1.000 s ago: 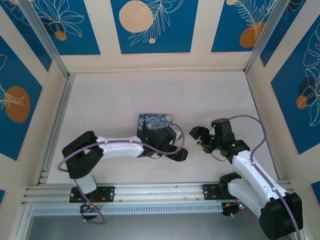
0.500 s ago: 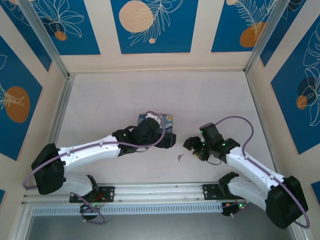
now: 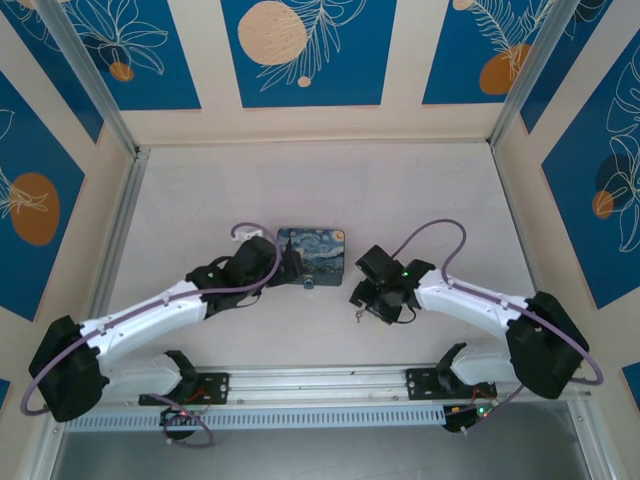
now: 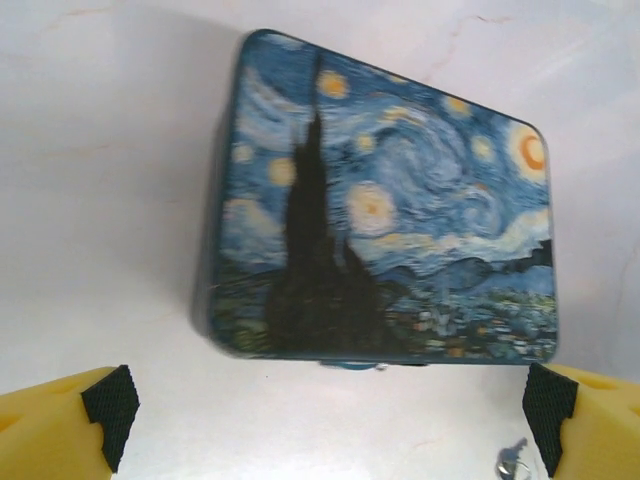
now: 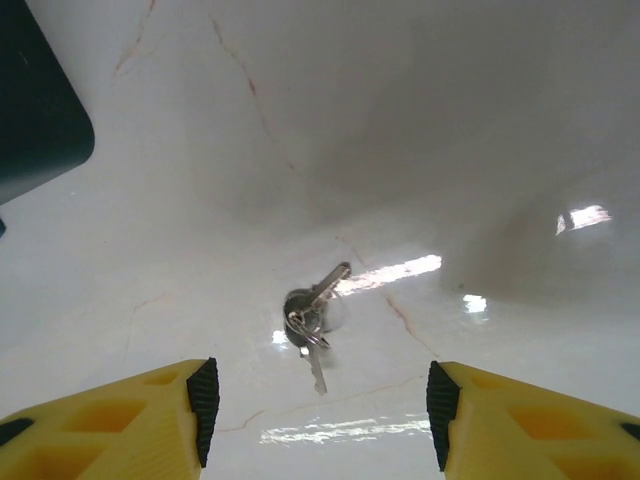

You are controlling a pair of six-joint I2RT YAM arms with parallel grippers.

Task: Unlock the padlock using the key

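The left arm lay low across the tabletop, slanting in from the near left corner. Its jaws were spread wide and empty, aimed at the painted tin. The padlock hung at the clasp in the middle of the tin's near edge; in the left wrist view it sat at the tin's lower edge, about midway between the jaws; it was too small to tell which way its shackle lay. Right of it and nearer the arm bases, apart from the tin, the key lay flat on the tabletop. In the right wrist view it sat midway between the spread, empty right jaws, just ahead of their tips; its ring was in the middle, one blade slanted away to the upper right, and a thinner piece pointed back toward the jaws. The right arm was plainly the nearer to the key; it was folded leftward from its base, wrist tipped down over the key. By my judgement, a short descent on that line would straddle the ring; the slanted blade would want a slight wrist turn.
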